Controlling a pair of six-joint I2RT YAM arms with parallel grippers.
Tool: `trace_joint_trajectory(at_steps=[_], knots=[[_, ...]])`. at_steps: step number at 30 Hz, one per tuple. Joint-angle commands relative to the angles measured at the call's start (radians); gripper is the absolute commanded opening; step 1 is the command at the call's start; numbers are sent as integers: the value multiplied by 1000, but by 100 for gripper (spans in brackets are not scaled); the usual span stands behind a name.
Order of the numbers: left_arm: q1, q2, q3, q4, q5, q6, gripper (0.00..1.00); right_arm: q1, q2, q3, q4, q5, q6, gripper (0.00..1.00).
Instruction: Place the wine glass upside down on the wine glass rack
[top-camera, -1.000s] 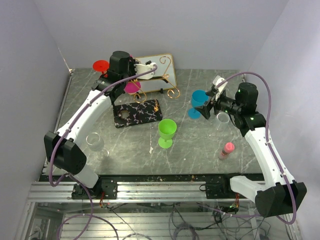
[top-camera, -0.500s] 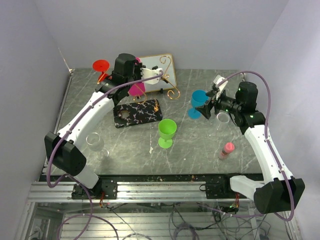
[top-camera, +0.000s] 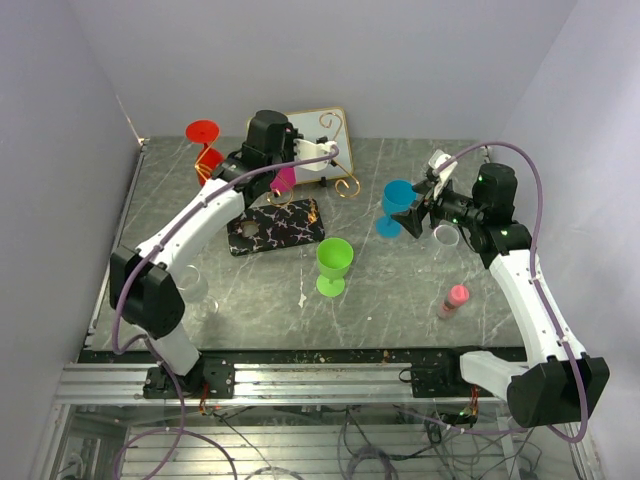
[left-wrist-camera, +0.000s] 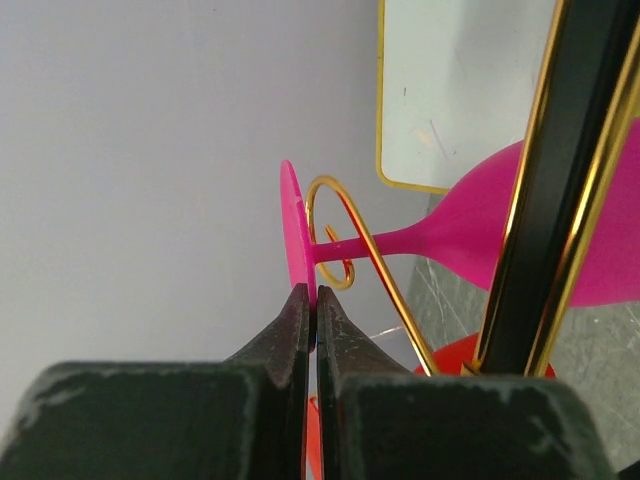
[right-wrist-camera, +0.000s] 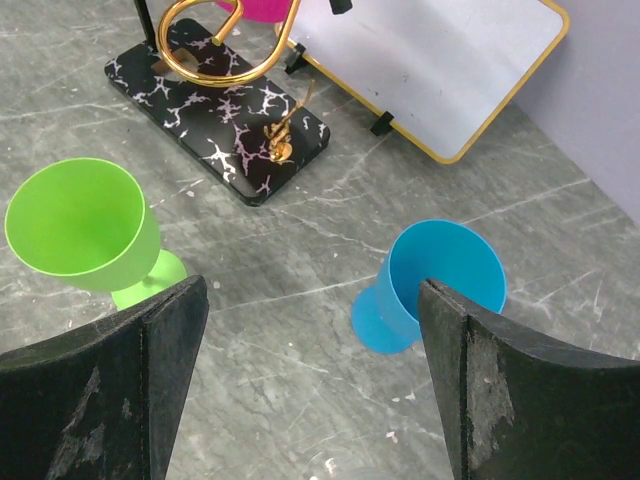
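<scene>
pink wine glass (left-wrist-camera: 470, 235) bowl cut off by right edge, partly behind rack (left-wrist-camera: 550, 190) bar

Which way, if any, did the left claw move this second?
Yes. The left claw, shut on the pink wine glass, moved right in the top view, away from the red glass.

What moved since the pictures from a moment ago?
The left gripper, shut on the foot of the pink glass, carried it to the right at the gold rack. Nothing was picked up or let go. The right gripper stayed open by the blue glass; the green glass and red glass did not move.
</scene>
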Motion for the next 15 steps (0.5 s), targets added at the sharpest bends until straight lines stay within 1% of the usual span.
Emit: trace_joint_trajectory(at_steps=[1, 6, 15], knots=[[-20, 42, 70, 78, -22, 9, 7, -8, -3, -10, 19, -2, 4, 85], [-21, 93, 133, 52, -33, -17, 7, -7, -3, -13, 20, 2, 1, 85], [-5, 146, 183, 47, -86, -48, 8, -7, 0, -14, 19, 6, -4, 86]])
